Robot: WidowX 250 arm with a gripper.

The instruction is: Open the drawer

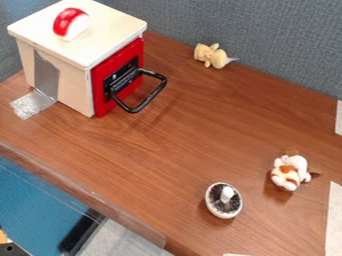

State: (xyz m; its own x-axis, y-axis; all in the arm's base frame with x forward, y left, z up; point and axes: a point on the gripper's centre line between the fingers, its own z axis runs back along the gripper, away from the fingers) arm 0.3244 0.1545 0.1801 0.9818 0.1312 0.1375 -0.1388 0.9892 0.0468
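1 cabinet (pixel 70 85) with 1 drawer (pixel 100 102), 2 plush toys (pixel 287 172) and 1 mushroom (pixel 217 205) occupy the wooden bench (pixel 180 145), beside a gray fabric partition (pixel 267 40). The gripper's state cannot be told.

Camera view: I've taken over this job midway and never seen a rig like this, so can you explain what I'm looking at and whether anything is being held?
The machine is one black robot arm whose two-fingered tool works over this surface. The picture comes from a fixed camera looking down at a slant.

On the brown table, at upper left, is a pale box. Its red front carries a black loop handle and looks shut; that is presumably the drawer to open. A red and white piece sits on top.

Near the back wall lies a small yellowish toy. Toward the lower right are a white and brown toy and a round, mushroom-like item. All three rest on the table; none is held.
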